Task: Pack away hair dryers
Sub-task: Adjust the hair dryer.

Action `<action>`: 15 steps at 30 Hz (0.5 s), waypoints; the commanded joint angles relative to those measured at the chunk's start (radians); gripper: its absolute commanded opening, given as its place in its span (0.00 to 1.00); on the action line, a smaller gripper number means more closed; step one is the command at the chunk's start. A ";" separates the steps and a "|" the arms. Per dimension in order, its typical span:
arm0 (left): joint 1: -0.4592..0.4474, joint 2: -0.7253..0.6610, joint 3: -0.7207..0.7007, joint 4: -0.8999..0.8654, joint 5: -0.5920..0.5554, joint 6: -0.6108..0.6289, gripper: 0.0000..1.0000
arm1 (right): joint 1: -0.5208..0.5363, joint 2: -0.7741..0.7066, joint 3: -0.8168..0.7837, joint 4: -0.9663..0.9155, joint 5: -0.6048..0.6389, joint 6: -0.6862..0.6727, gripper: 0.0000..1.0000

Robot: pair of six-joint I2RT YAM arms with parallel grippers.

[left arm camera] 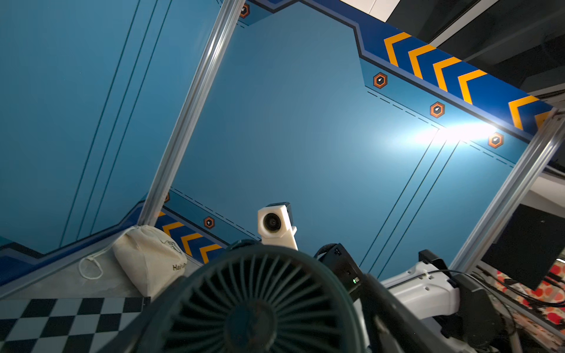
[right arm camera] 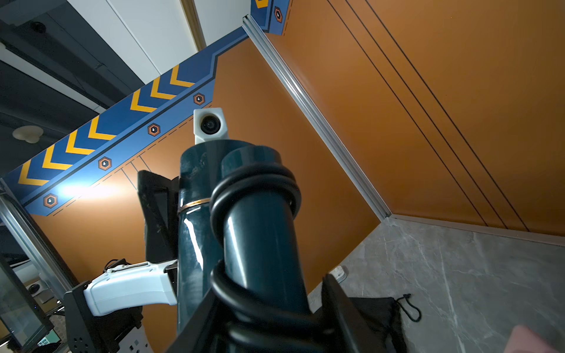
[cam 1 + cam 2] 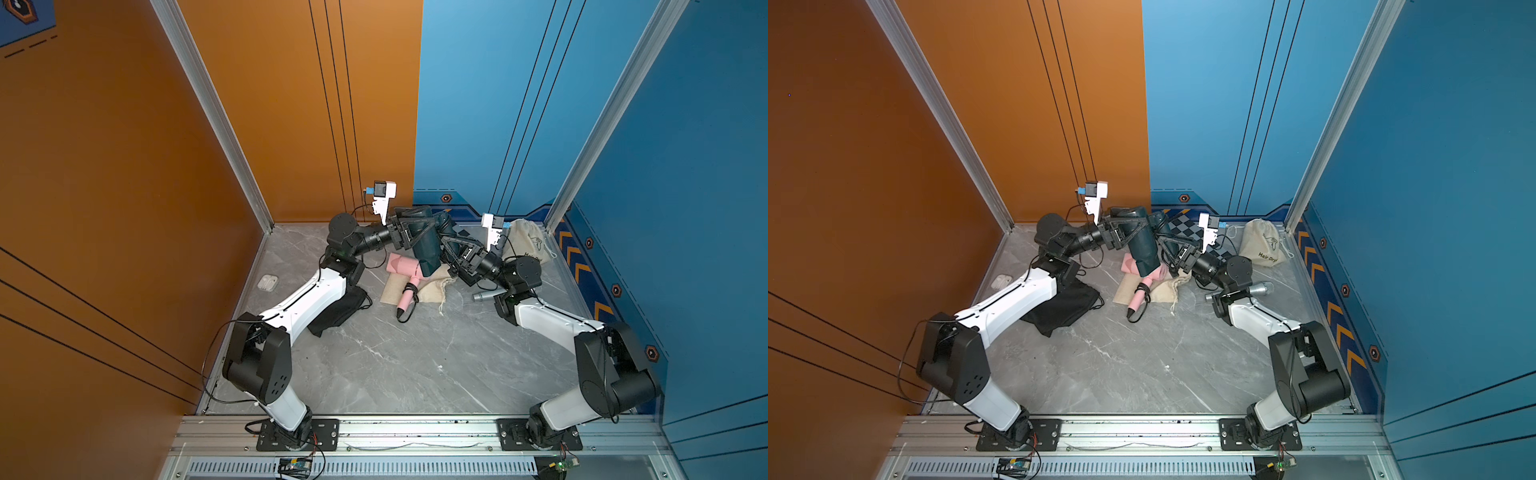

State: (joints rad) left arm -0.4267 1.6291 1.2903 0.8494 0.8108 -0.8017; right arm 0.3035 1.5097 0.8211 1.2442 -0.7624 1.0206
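Dark teal glossy hair dryer with gold ring hangs above the grey marble counter. The right gripper has its jaws clamped on the cord-wrapped handle. The left gripper has its jaws flanking the barrel; whether they grip cannot be told.

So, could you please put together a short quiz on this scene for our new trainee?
1. True or false: the pink hair dryer lies on a flat beige cloth bag.
2. Which thing is up off the table? A white earbuds case; B dark teal hair dryer; C black bag.
3. What silver-grey thing lies beside the right arm?
Key: 1 true; 2 B; 3 the microphone.
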 commanded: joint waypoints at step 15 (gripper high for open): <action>0.046 -0.152 -0.013 -0.882 -0.495 0.519 0.98 | -0.177 -0.310 0.039 -0.977 0.432 -0.525 0.23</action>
State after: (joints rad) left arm -0.3538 1.4754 1.2377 0.2867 0.5060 -0.4568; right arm 0.1604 1.2354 0.8116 0.4980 -0.4862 0.6197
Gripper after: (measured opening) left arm 0.985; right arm 0.457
